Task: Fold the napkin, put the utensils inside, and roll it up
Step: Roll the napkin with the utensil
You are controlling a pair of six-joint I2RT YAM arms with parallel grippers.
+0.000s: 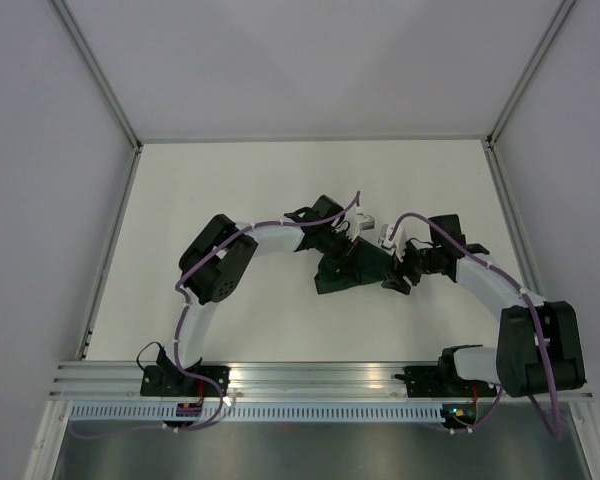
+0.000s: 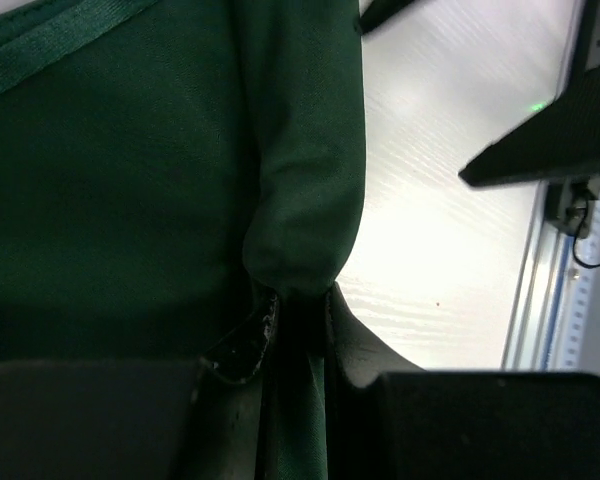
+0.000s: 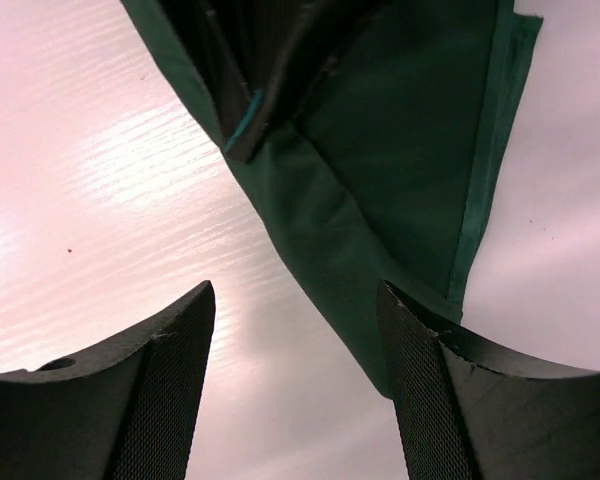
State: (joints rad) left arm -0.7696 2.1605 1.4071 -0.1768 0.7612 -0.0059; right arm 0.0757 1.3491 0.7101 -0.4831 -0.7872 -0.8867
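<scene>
The dark green napkin [image 1: 342, 270] hangs bunched at mid-table between my two grippers. In the left wrist view my left gripper [image 2: 298, 305] is shut on a pinched fold of the napkin [image 2: 130, 180], which fills most of that frame. In the right wrist view my right gripper [image 3: 298, 300] stands open just above the table. A hanging corner of the napkin [image 3: 380, 190] reaches down beside its right finger [image 3: 430, 390], with nothing clamped between the pads. From above, the left gripper [image 1: 352, 245] and right gripper [image 1: 400, 272] sit close together. The utensils are out of view.
The white table [image 1: 260, 180] is bounded by grey walls and metal corner posts [image 1: 110, 90]. An aluminium rail [image 1: 320, 375] carrying both arm bases runs along the near edge. Purple cables trail along both arms.
</scene>
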